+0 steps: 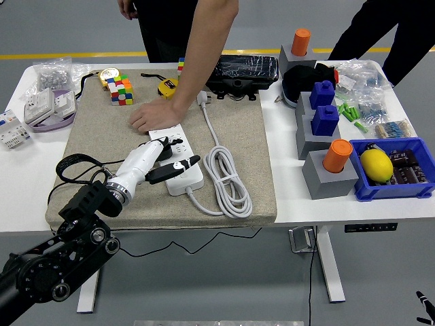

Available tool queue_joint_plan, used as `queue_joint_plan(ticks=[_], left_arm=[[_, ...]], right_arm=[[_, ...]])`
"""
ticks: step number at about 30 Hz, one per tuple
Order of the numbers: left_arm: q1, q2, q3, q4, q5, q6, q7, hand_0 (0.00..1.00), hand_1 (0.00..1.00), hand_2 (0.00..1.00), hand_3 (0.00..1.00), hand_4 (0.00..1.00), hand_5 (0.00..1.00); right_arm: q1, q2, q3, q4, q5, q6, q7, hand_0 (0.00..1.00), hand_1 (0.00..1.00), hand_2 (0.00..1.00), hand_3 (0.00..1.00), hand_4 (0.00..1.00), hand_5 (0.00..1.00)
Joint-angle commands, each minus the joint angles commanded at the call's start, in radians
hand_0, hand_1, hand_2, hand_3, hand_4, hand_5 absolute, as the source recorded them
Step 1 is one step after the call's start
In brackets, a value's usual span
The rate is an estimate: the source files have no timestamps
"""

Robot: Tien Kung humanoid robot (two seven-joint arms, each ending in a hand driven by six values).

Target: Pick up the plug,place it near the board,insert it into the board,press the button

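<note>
I see a beige fabric mat on the left half of the white surface. A white power strip lies mid-mat, its coiled white cable to the right. A multicoloured puzzle cube sits at the mat's upper left. A blue plastic bin holding a yellow lemon sits at centre right of the frame.

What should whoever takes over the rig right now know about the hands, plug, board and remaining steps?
Left robot hand: over the near end of the power strip, holding something dark; whether it is the plug, I cannot tell.
Right robot hand: fingertips just in view at the bottom right corner.
A person's hand presses the strip's far end on the mat.
Done: hand brought to the strip.
Left: confirm insertion, press the button.
</note>
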Motion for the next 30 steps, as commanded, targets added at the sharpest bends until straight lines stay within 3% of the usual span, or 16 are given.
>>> queue_joint_plan(ticks=[11,12,13,18,19,24,25,30], left_arm=[[-0.005,0.012,-0.009,-0.037,0.038,0.014,0.002,0.937,0.900,0.880,0.864,0.992,0.998],[-0.005,0.013,-0.013,-0.044,0.044,0.029,-0.005,0.937,0.900,0.880,0.864,0.992,0.998],[-0.006,0.013,-0.018,-0.051,0.050,0.047,-0.014,0.866,0.863,0.840,0.852,0.979,0.998],[-0.016,0.012,-0.047,-0.068,0.093,0.078,-0.028,0.866,0.863,0.840,0.852,0.979,0.998],[-0.017,0.011,-0.051,-0.070,0.099,0.076,-0.027,0.738,0.789,0.807,0.893,0.910,0.583],[-0.020,0.019,-0.087,-0.113,0.194,0.021,0.026,0.738,0.789,0.807,0.893,0.910,0.583],[-0.019,0.024,-0.092,-0.130,0.216,0.005,0.042,0.294,0.349,0.418,0.949,0.570,0.074],[-0.011,0.047,-0.100,-0.213,0.284,-0.022,0.090,0.294,0.349,0.418,0.949,0.570,0.074]], right_arm=[[-0.006,0.000,-0.004,0.000,0.004,-0.001,-0.004,0.805,0.750,0.729,0.786,0.998,0.976],[-0.004,-0.001,-0.007,0.000,0.007,-0.001,-0.003,0.805,0.750,0.729,0.786,0.998,0.976],[-0.003,-0.001,-0.008,0.000,0.008,-0.001,-0.003,0.804,0.750,0.729,0.786,0.998,0.977],[-0.003,0.001,-0.009,0.000,0.009,-0.001,-0.003,0.804,0.750,0.729,0.786,0.998,0.977],[-0.003,0.001,-0.009,0.000,0.009,-0.001,-0.003,0.803,0.750,0.729,0.786,0.998,0.976],[-0.002,0.001,-0.010,0.000,0.012,-0.001,-0.003,0.803,0.750,0.729,0.786,0.998,0.976],[-0.002,0.000,-0.008,0.000,0.009,-0.001,-0.003,0.803,0.750,0.729,0.786,0.998,0.977],[-0.002,0.000,-0.004,0.000,0.006,-0.002,-0.005,0.803,0.750,0.729,0.786,0.998,0.977]])
